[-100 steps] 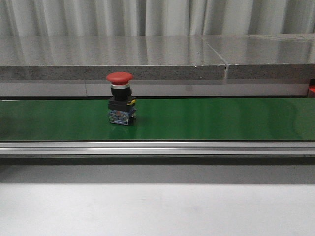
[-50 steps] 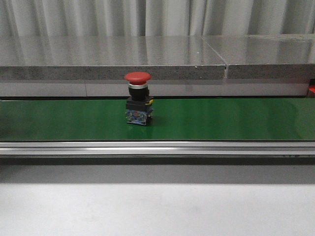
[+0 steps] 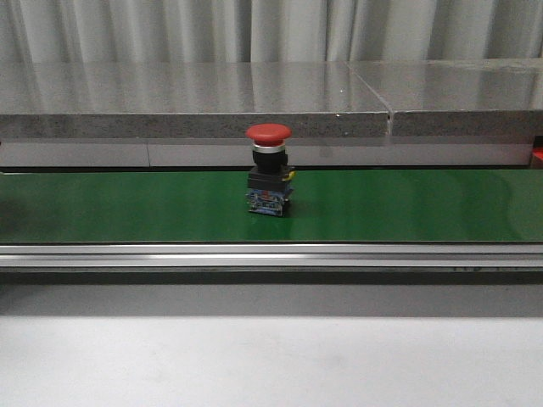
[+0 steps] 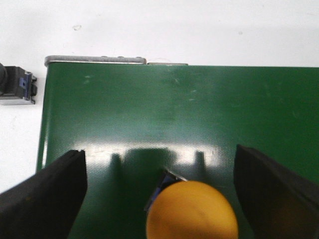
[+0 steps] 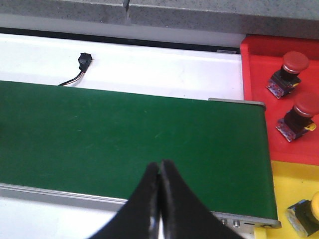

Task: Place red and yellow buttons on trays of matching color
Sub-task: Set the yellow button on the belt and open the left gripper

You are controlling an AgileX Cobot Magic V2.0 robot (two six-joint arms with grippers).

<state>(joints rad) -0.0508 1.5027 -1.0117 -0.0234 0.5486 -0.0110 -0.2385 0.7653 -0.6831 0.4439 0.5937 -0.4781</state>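
Going left to right, the left gripper (image 4: 159,191) hangs over the green conveyor belt (image 4: 199,114) with its jaws spread wide and nothing held between the pads. A yellow mushroom-head push button (image 4: 192,211) stands on the belt between the two fingers, touching neither.

In the front view, a red mushroom-head push button on a black and blue contact block (image 3: 269,170) stands upright at about the belt's centre. It looks rigid, light and top-heavy, with a smooth, probably slippery dome, so the squarer black body below the cap seems the safer place to grip.

The right gripper (image 5: 159,172) is pressed closed on nothing above the belt's end. At its 2 o'clock sits the red plastic tray (image 5: 259,107), holding two red buttons; at 4 o'clock is the yellow plastic tray (image 5: 294,184), holding one yellow button.

No brand, label or writing can be read.
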